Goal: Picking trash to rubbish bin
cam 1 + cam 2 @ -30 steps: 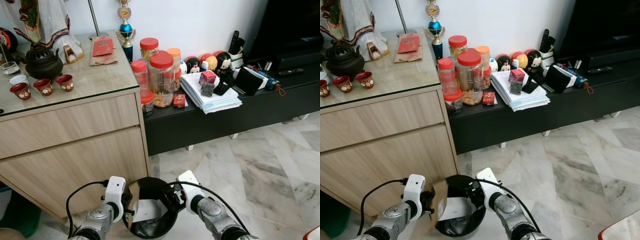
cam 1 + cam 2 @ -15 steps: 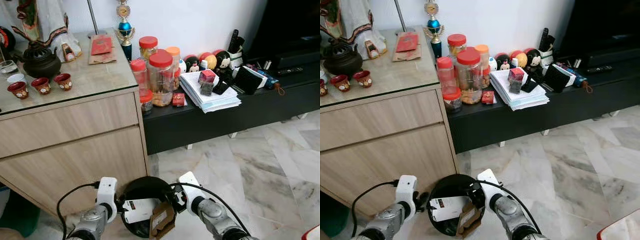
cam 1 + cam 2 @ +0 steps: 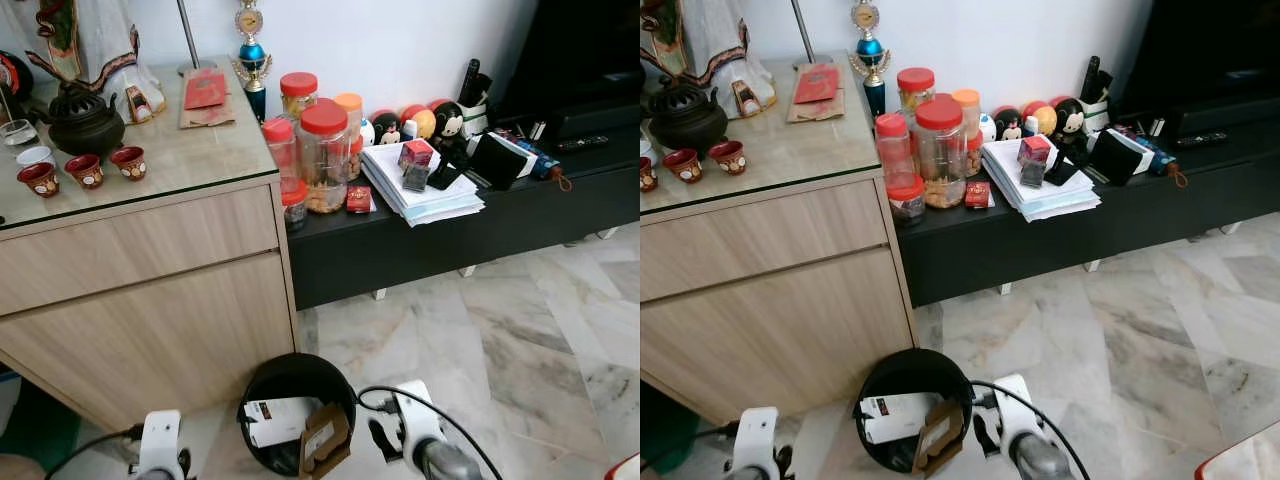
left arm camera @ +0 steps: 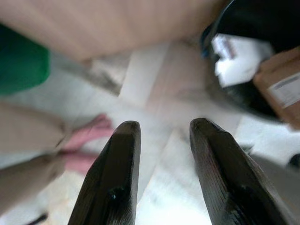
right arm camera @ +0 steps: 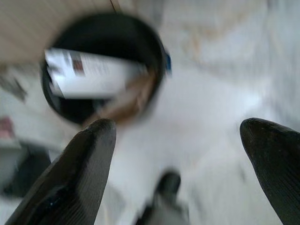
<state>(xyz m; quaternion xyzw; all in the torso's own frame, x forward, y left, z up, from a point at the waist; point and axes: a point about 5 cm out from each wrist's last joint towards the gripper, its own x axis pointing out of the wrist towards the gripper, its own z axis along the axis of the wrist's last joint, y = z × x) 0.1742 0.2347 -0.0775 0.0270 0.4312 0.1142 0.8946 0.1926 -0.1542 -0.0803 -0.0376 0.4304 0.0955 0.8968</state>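
A: Where is the trash sitting?

B: The white box (image 3: 278, 421) and the brown cardboard piece (image 3: 325, 442) are both lying in the black bin (image 3: 296, 377), which is standing on the marble floor (image 3: 520, 330) just in front of the wooden cabinet (image 3: 150, 300). The cardboard is leaning over the bin's near rim, and the white box is lying across the opening beside it.

A: And the end effectors?

B: The right end effector (image 5: 180, 140) is hanging just to the right of the bin, low at the edge of the head view, and its two black fingers (image 5: 77, 178) are spreading wide apart with nothing between them. From its wrist camera the bin is showing ahead of the fingertips, blurred. The left end effector (image 4: 161, 140) is hanging to the left of the bin and apart from it, its fingers (image 4: 117, 183) parted and gripping nothing. The bin with the box and cardboard is sitting off to one side of its fingertips.

A: Anything else near that left one?

B: A person's bare foot (image 4: 82, 140) is resting on the floor beyond its fingertips, and something green (image 4: 21, 65) is showing by the cabinet.

A: Farther out?

B: Red-lidded jars (image 3: 322, 160) and a stack of papers (image 3: 420, 195) are sitting on the low black bench (image 3: 450, 235) beyond the bin, and a dark teapot (image 3: 82, 122) with small red cups (image 3: 85, 170) is standing on the cabinet top.
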